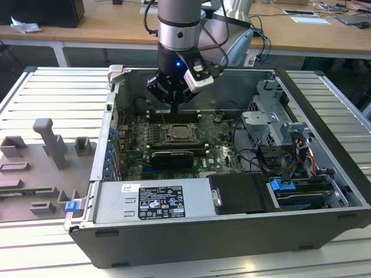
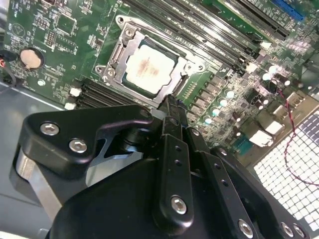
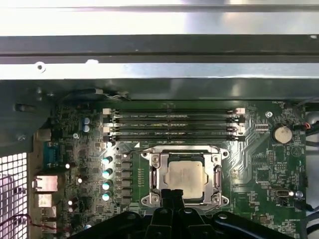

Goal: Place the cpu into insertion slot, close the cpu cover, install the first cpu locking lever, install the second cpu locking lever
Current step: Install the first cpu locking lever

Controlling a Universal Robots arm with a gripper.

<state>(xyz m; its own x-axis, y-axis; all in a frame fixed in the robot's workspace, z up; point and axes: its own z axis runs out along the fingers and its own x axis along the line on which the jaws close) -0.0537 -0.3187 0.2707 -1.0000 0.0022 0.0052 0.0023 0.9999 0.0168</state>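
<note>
My fingers [image 2: 172,107] are pressed together, empty, just beside the insertion slot [image 3: 185,175], where the dull beige cpu [image 2: 148,68] sits under its silvery cpu cover [image 2: 117,54].

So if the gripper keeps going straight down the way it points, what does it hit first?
Most likely the edge of the cpu cover, closed over the cpu. The gripper points at the frame's near side in both wrist views, though the gap is hard to judge.
</note>
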